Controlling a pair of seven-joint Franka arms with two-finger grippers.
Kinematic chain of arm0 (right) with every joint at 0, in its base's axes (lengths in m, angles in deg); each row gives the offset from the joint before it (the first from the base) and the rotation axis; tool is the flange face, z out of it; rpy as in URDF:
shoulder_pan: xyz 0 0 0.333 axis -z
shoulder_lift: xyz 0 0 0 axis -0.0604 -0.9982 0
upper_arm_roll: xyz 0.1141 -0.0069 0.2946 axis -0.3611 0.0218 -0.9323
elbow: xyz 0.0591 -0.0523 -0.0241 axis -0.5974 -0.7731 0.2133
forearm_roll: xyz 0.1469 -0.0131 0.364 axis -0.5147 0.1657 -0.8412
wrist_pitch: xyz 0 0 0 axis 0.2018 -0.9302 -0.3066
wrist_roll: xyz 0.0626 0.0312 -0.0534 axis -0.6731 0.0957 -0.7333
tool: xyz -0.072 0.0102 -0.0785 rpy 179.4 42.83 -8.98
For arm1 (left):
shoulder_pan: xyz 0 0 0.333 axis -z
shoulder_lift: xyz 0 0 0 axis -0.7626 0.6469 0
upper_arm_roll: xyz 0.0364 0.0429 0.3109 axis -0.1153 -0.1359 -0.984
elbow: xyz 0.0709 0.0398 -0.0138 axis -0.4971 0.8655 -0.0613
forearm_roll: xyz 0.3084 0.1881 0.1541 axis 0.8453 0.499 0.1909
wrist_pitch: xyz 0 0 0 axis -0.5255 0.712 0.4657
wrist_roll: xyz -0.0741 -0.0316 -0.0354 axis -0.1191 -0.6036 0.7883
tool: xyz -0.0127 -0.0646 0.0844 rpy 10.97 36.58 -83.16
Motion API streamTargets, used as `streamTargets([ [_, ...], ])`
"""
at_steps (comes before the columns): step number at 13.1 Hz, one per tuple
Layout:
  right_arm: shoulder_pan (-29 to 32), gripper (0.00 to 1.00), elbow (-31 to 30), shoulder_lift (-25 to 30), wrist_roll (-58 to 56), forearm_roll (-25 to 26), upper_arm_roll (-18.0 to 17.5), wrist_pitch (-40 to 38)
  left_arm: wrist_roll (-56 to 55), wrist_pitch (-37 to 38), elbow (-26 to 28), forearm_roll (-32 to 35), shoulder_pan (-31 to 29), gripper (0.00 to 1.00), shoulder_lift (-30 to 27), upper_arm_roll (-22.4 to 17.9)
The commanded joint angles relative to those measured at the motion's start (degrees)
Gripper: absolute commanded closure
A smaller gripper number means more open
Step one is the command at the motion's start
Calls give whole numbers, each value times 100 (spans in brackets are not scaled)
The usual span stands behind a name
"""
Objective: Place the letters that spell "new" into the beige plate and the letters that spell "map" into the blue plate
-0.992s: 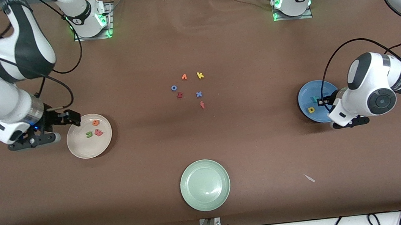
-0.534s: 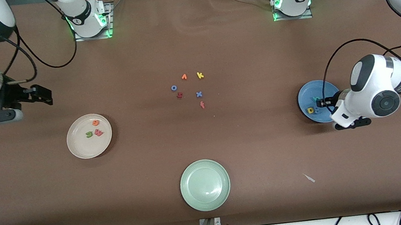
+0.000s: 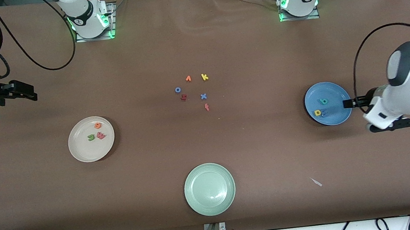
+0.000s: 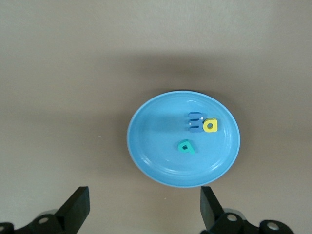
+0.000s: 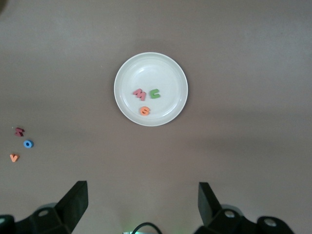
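Letters (image 4: 196, 129) clear of spread fingers (image 4: 207, 207)

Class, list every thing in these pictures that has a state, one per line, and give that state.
beige plate: holds n, e and w
blue plate: holds m, a and p
pale green plate: nothing in it
loose letters: on the table, mid-table
left gripper: fingers open, over the blue plate's edge, holding nothing
right gripper: fingers open, in the air, holding nothing

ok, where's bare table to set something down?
Bare table between the beige plate and the loose letter cluster, and between that cluster and the blue plate. The pale green plate holds nothing. Crowded: the cluster mid-table.
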Motion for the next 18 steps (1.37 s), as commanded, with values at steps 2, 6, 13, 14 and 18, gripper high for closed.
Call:
streamTargets([
  [2,8,0,329,-61,-104,-93,-29,-183,1155,121,255,-1923,1589,0,-1423,-2579],
  [6,-10,0,356,-70,-86,-40,-38,-148,1164,77,246,-2246,2487,0,-2653,-3357],
  [13,-44,0,356,-61,-25,538,-81,485,1217,7,641,-2052,2860,0,-2920,-3535],
  [14,-123,0,356,-78,-25,714,-143,485,1208,-20,659,-2051,2816,0,-2911,-3526],
  [18,-194,0,364,-79,19,742,-187,485,1208,-29,659,-2051,2789,0,-2902,-3517],
])
